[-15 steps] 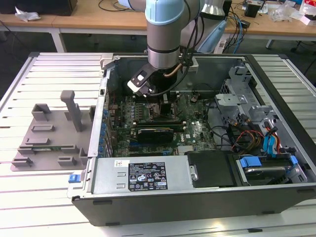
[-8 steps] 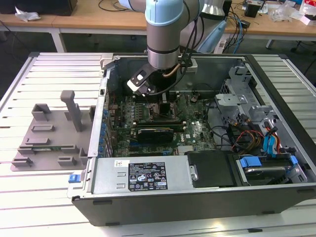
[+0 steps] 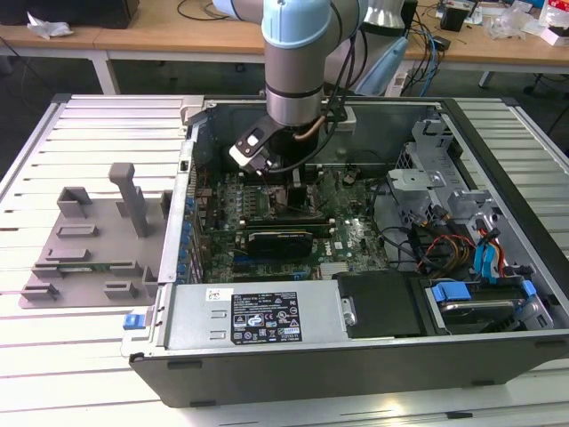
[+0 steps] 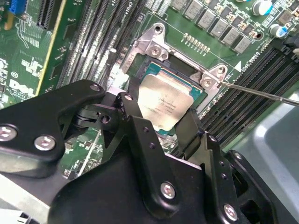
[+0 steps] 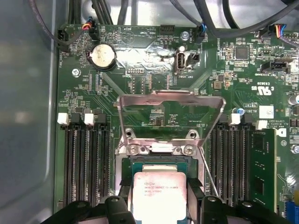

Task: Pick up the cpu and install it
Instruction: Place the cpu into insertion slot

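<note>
Two black metal fingers (image 4: 133, 116) of my gripper (image 4: 161, 112) stand nearest the lens. They are closed narrowly on one small square cpu with a shiny silver top (image 4: 164, 105), one finger against each opposite edge. I see the cpu right over the one black square socket (image 5: 154, 161); whether it rests inside I cannot tell. One silver metal load plate (image 5: 170, 99) stands raised. One open dark computer case (image 3: 356, 378) holds one green motherboard (image 3: 356, 240), and the socket is near the board's middle. One grey plastic tray (image 3: 80, 258) lies on the white slatted table (image 3: 107, 133), beside the case's wall.
</note>
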### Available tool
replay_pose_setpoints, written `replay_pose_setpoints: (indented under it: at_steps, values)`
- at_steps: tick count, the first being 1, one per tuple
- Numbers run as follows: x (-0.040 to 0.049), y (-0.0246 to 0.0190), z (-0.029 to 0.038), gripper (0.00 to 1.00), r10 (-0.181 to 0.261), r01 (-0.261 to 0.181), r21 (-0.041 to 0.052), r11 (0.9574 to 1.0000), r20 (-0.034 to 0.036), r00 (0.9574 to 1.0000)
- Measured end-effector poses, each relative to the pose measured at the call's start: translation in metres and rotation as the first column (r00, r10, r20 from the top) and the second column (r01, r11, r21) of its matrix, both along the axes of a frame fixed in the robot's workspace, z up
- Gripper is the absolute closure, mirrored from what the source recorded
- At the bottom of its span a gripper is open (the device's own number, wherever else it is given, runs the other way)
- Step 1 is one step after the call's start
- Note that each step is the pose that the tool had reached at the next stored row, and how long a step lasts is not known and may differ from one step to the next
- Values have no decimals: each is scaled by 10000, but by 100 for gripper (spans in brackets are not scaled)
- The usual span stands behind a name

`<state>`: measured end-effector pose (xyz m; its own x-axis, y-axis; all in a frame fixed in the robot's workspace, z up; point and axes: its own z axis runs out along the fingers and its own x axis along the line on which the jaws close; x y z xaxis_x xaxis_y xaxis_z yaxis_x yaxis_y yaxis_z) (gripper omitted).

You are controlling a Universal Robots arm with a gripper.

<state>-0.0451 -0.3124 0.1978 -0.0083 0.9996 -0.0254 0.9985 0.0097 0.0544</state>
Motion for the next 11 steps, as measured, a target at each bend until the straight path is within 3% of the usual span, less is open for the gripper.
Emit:
replay_pose_setpoints:
  at_steps: [5,11]
  values:
    - [5,-4,-7,45,170,-170,-2,9999,0,9999]
    - [5,-4,-24,45,48,-48,-1,10000,0,10000]
